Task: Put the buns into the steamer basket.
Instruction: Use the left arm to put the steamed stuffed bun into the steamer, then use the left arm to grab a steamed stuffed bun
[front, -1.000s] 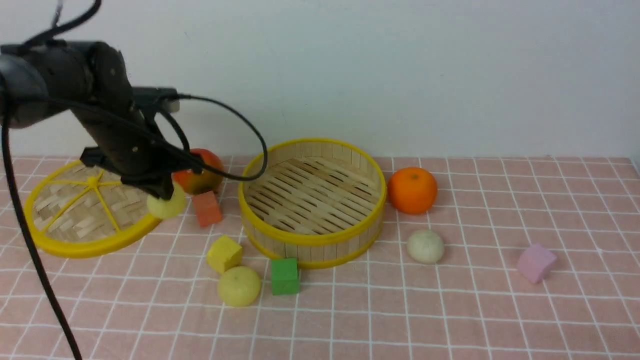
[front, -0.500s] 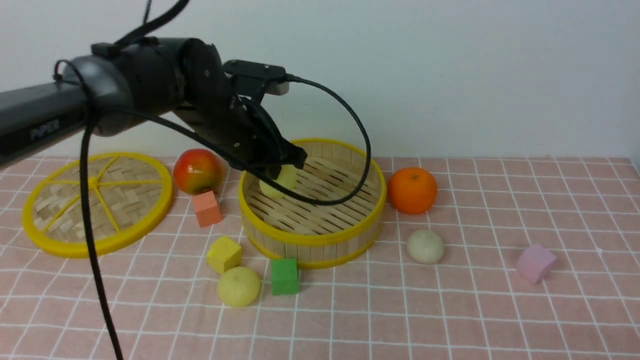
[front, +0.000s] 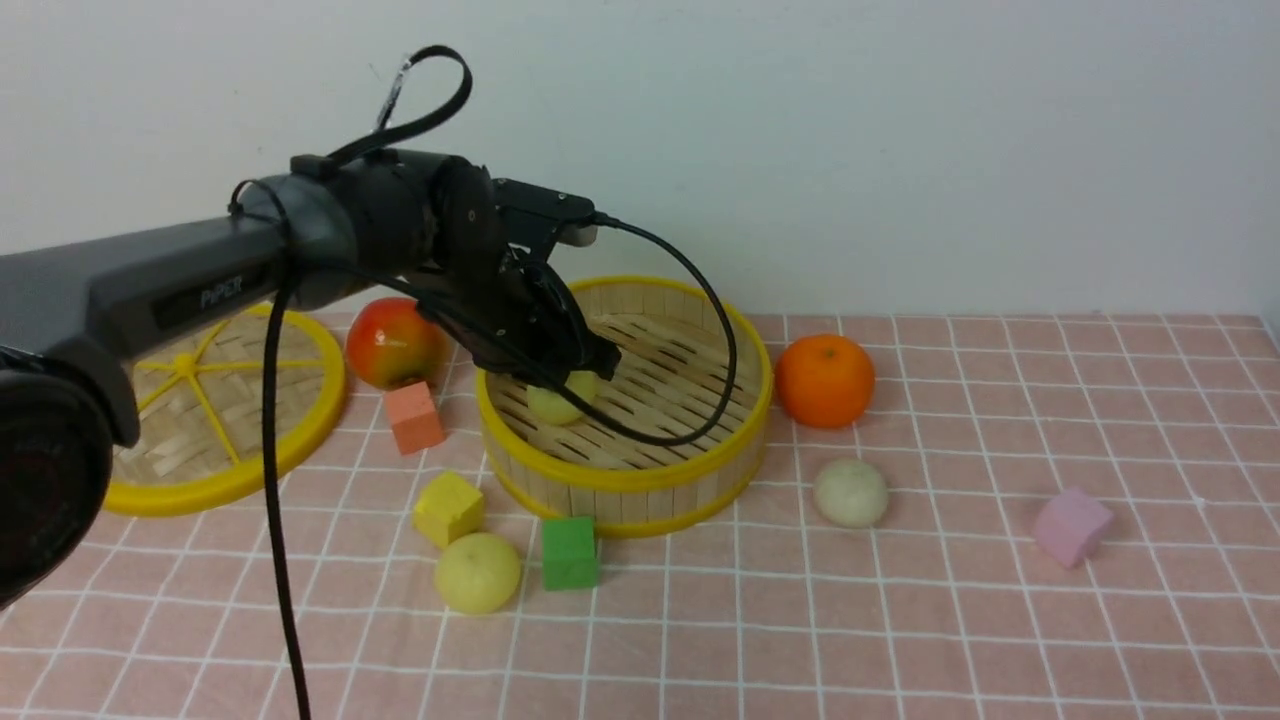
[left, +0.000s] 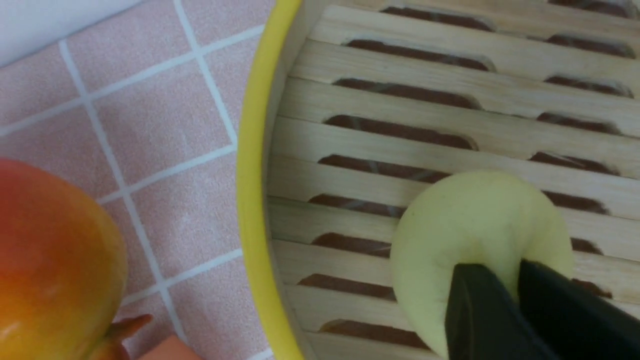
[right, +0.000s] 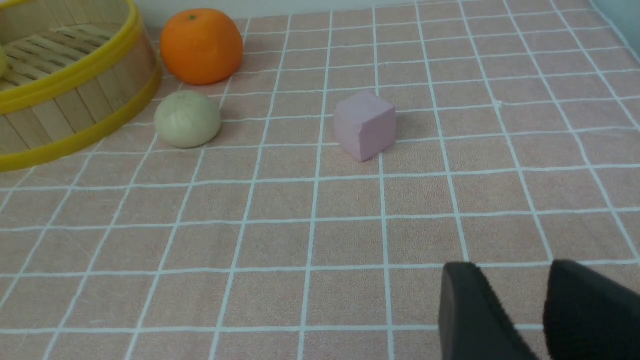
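My left gripper (front: 575, 375) is opening to let go of a pale yellow bun (front: 558, 402) low inside the steamer basket (front: 625, 478), near its left wall. In the left wrist view the fingertips (left: 475, 290) are parting at the bun (left: 475, 220), which rests on the slatted floor, beside the yellow rim (left: 252, 200). A second pale yellow bun (front: 478, 572) lies on the cloth in front of the basket. An off-white bun (front: 850, 492) lies to the basket's right; it also shows in the right wrist view (right: 187, 119). My right gripper (right: 515, 272) is open and empty above the cloth, out of the front view.
The flat woven lid (front: 200, 490) lies at the left. An apple (front: 395, 342) and an orange-red block (front: 415, 417) sit left of the basket; an orange (front: 824, 380) sits right of it. Yellow (front: 449, 508) and green (front: 570, 552) blocks lie in front, a pink block (front: 1072, 526) at right.
My left arm carried the yellow bun from beside the lid rightward over the basket rim, then lowered it toward the slatted floor. The other things have not moved.
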